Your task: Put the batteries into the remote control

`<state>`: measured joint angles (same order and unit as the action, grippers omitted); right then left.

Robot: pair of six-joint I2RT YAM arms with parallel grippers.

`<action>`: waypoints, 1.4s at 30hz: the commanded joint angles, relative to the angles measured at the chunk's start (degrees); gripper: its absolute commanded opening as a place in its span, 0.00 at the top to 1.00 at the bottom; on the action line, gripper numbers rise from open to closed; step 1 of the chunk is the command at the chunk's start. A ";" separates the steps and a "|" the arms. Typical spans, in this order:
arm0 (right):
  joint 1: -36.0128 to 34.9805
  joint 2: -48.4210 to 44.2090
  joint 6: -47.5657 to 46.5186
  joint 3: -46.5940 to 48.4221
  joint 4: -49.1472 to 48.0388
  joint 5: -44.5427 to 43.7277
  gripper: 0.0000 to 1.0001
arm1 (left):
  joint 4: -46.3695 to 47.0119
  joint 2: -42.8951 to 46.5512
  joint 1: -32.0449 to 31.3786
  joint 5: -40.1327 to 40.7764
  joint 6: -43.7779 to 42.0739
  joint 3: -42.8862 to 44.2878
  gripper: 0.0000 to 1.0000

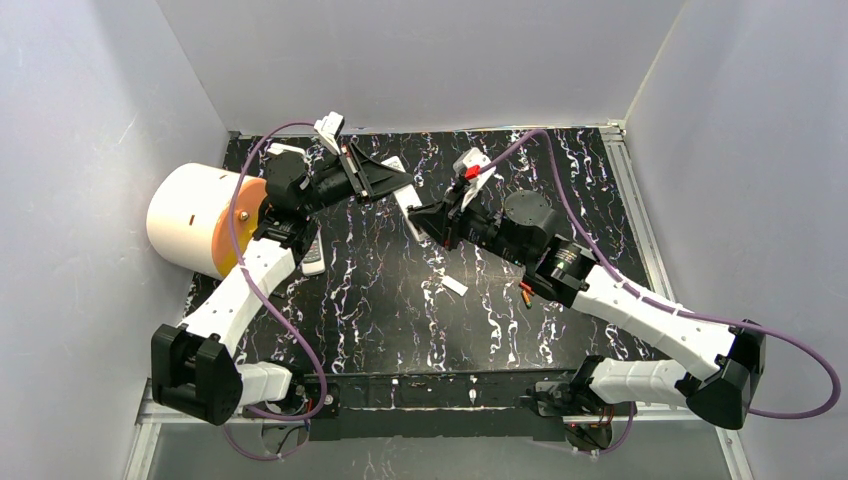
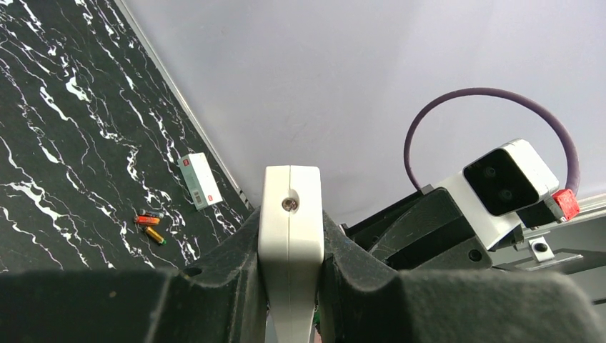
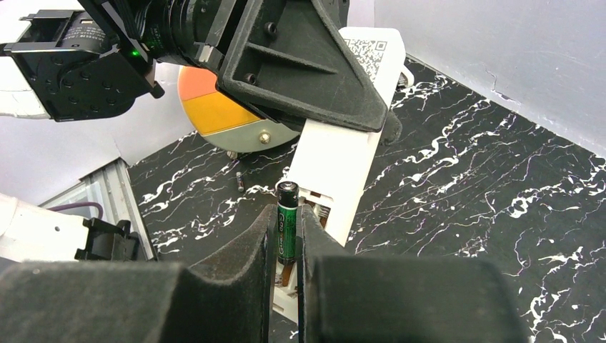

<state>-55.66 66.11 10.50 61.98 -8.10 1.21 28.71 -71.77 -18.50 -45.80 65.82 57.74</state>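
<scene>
My left gripper (image 1: 385, 180) is shut on a white remote control (image 1: 405, 197) and holds it above the table, back side up. In the left wrist view the remote (image 2: 289, 207) sits clamped between the jaws. My right gripper (image 3: 287, 214) is shut on a green-and-black battery (image 3: 287, 223) and holds it at the remote's (image 3: 343, 164) open battery compartment (image 3: 318, 204); I cannot tell whether they touch. Three more batteries, one orange-red (image 2: 148, 220), one gold and one dark grey, lie on the table, in the top view (image 1: 527, 293) beside the right arm.
A small white flat piece (image 1: 455, 285) with a red-marked label (image 2: 200, 181) lies mid-table. A second remote (image 1: 313, 255) lies partly under the left arm. A large white-and-orange roll (image 1: 200, 220) stands at the left wall. A small dark cylinder (image 3: 239, 181) lies near it.
</scene>
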 commanded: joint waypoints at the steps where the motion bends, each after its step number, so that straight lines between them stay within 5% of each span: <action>1: -0.36 -1.17 -0.39 -1.10 -2.45 -0.78 0.80 | 3.10 0.57 -0.06 -0.12 1.52 0.38 1.00; 21: -0.37 -0.85 0.98 -0.86 -5.26 -6.18 0.65 | 3.31 1.41 -0.11 -0.80 1.47 -0.52 1.00; 33: -0.34 -0.11 1.55 -1.06 -6.52 -6.10 0.77 | 3.34 1.37 -0.12 -1.13 2.86 -0.17 1.00; 42: -0.34 -1.33 8.92 1.25 -7.57 -7.30 0.64 | 3.33 0.93 -0.04 -0.44 1.37 -0.13 1.00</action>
<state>-56.05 66.08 15.03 61.06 -12.27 -4.47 29.95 -72.03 -18.50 -45.50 67.88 57.32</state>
